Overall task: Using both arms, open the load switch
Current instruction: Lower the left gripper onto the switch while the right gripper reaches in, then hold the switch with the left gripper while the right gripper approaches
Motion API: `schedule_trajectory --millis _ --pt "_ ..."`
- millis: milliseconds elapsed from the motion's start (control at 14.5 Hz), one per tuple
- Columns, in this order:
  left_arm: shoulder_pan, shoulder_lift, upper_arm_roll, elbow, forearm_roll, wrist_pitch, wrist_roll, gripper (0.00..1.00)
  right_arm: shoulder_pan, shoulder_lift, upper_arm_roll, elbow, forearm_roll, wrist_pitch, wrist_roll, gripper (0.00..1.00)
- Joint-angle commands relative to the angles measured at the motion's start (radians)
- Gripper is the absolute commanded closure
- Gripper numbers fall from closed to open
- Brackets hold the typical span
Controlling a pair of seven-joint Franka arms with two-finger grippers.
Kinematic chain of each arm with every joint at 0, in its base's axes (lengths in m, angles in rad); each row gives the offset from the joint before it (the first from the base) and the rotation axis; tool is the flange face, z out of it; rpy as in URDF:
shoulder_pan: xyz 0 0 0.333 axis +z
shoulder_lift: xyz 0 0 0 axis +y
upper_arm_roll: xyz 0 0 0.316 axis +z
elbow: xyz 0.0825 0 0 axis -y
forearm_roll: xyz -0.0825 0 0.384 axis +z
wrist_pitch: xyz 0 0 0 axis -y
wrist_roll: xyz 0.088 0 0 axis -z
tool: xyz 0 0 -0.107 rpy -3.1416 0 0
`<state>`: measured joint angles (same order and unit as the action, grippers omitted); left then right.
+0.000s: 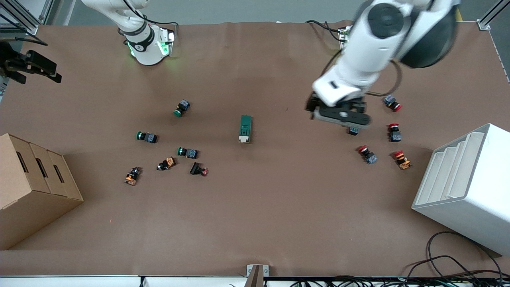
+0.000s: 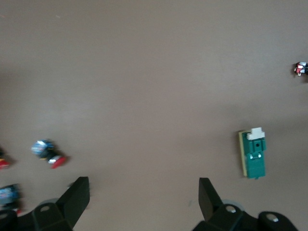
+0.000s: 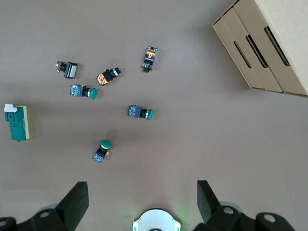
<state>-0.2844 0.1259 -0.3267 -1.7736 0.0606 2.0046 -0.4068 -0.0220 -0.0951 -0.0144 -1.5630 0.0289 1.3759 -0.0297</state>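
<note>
Even overhead light; soft shadows; left wrist view slightly blurred.

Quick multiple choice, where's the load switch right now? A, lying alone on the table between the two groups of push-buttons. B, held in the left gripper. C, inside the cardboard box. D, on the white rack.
A: the load switch lies flat on the bare table, with no gripper touching it.

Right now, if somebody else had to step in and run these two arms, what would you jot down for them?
Left gripper: fingers open, empty, in the air over the red push-buttons toward the left arm's end of the table.
Right gripper: fingers open, empty, at the right arm's end.
Load switch: lying alone mid-table, untouched, white lever end nearer the front camera.
Done: nothing on the switch.
Left: both arms reach it, grip it and open it.
</note>
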Motion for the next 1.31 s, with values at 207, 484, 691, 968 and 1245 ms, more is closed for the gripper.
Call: schedule_trajectory --millis 207,484,691,968,1245 --pt "-0.212 0.116 -0.003 -0.04 0.217 0.11 -0.363 0.0 -0.004 0.086 -0.006 0.012 -0.023 0.038 0.005 0.0" --pt "-0.312 0.219 -0.002 -0.035 0.35 0.221 -0.638 0.0 0.016 0.149 0.002 0.008 -0.047 0.046 0.107 0.0" --pt "-0.367 0.293 -0.002 -0.029 0.517 0.256 -0.883 0.0 0.068 0.218 0.004 0.012 0.005 0.077 0.328 0.0" --pt "-0.437 0.371 -0.002 -0.02 0.706 0.256 -1.157 0.0 0.221 0.328 0.004 0.053 0.017 0.084 0.665 0.0" --pt "-0.499 0.464 -0.002 0.016 0.856 0.255 -1.396 0.0 0.326 0.484 0.004 0.176 0.092 0.086 0.959 0.0"
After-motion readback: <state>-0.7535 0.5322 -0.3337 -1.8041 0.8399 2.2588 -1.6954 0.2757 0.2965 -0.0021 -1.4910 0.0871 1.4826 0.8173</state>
